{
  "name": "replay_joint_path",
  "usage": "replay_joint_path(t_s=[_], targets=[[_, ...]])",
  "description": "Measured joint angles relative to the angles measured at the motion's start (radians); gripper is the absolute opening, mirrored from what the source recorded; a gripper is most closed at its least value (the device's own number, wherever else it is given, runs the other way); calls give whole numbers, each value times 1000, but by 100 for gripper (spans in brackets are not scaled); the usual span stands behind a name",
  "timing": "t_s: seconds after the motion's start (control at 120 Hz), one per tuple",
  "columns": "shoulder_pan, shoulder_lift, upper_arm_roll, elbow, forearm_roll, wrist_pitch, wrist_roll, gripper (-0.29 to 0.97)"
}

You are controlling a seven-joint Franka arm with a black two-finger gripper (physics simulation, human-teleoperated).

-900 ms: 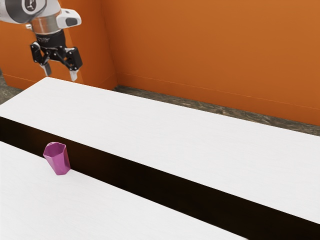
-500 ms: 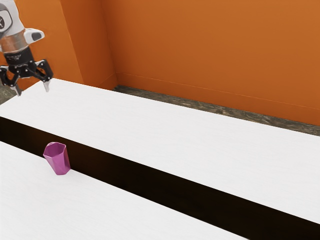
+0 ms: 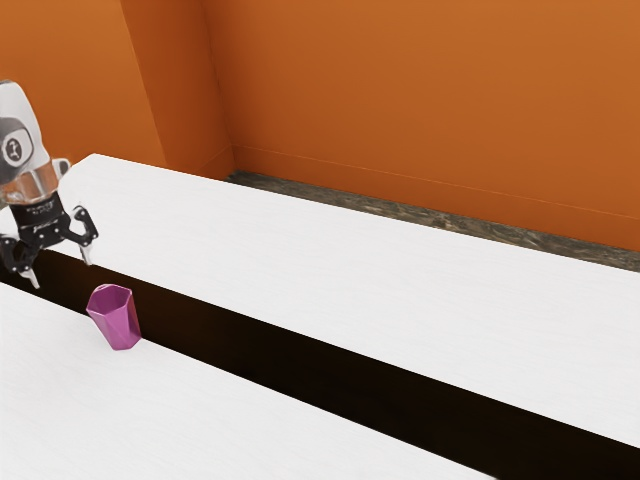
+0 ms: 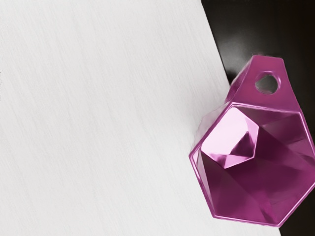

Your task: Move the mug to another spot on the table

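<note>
— Magenta, the mug [image 3: 112,316]: we see it upright on the near white surface [image 3: 200,420], right at the edge by the dark gap [image 3: 300,360]
— And our hand [image 3: 60,270]?
— Fingers spread, holding nothing, hovering just to the exterior view's left of the mug, a little higher
— From the wrist we look into its six-sided mouth; the handle [image 4: 268,81] points toward the gap
</note>
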Motion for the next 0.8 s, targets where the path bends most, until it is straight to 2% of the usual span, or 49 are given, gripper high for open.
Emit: replay_joint_path(t_s=[0.208, 0.4, 0.8], targets=[[44, 122, -1, 53, -8, 83, -106, 68], [24, 186, -10, 75, -18, 143, -157, 68], [27, 256, -24, 101, -15, 219, -122, 67]])
